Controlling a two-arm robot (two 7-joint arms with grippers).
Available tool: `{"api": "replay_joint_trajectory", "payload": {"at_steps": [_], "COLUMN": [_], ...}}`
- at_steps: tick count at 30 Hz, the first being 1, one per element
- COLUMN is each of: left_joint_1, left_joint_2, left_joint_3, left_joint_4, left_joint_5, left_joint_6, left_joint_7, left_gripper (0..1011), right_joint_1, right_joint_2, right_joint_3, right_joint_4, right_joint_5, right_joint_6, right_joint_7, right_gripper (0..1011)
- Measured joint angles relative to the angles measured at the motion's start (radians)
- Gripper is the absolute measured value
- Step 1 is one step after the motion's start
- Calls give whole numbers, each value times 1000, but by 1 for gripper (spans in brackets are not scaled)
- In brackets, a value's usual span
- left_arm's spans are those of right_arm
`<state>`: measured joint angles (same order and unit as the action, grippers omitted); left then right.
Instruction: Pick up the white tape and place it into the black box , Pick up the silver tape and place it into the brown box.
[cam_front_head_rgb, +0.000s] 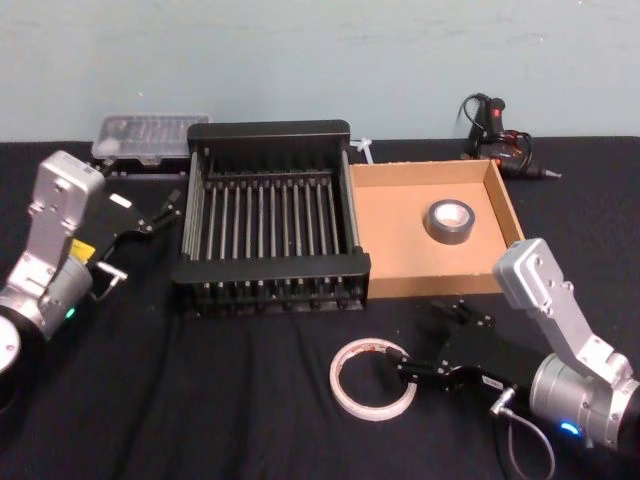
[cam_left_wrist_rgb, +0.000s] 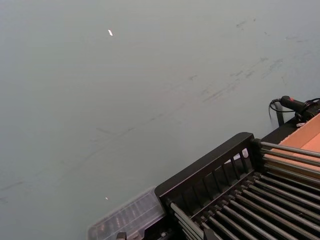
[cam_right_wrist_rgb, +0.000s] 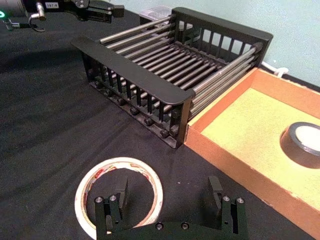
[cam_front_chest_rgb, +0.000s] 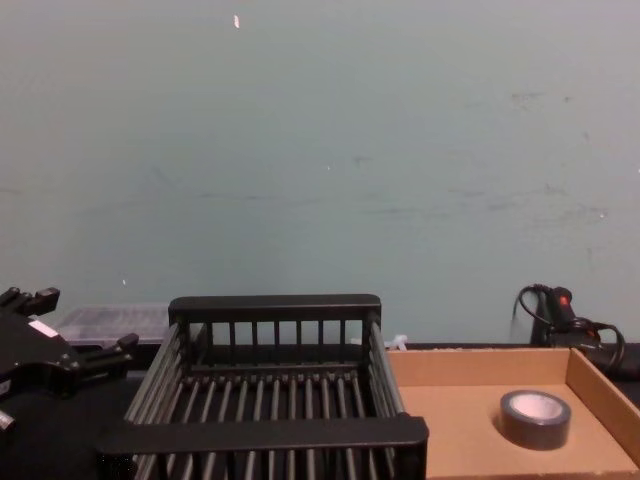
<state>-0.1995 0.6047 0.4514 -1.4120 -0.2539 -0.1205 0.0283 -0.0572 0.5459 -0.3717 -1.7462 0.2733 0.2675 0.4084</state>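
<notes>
The wide, thin ring of whitish translucent tape (cam_front_head_rgb: 373, 378) lies flat on the black tabletop (cam_front_head_rgb: 200, 400) near its front edge, in front of the black slatted open-topped crate (cam_front_head_rgb: 270, 215). The right end effector (cam_right_wrist_rgb: 167, 195) sits low at the ring, its fingers spread and released; one finger (cam_right_wrist_rgb: 121, 191) stands inside the ring and the other (cam_right_wrist_rgb: 215, 191) outside it, seemingly not yet touching the tape. The small thick roll of dull grey-silver duct tape (cam_front_head_rgb: 450, 221) lies inside the shallow tan cardboard tray (cam_front_head_rgb: 400, 262), which touches the crate's right side. The left end effector (cam_front_head_rgb: 165, 212) hangs open beside the crate's left side, holding nothing.
</notes>
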Motion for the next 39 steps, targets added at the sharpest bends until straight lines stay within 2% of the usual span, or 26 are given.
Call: {"api": "replay_joint_trajectory", "payload": {"at_steps": [17,39], "left_joint_1": [0,0], "left_joint_2": [0,0], "left_joint_3": [0,0], "left_joint_4": [0,0], "left_joint_5": [0,0], "left_joint_6": [0,0], "left_joint_7": [0,0], "left_gripper": [1001,1001], "right_joint_1": [60,78], "right_joint_2": [-20,-36], "right_joint_3": [-54,-64], "right_joint_4": [56,93], "right_joint_5": [-55,-103], "right_joint_6": [22,23], "right_joint_7": [8,16], "right_gripper": [1002,1003]}}
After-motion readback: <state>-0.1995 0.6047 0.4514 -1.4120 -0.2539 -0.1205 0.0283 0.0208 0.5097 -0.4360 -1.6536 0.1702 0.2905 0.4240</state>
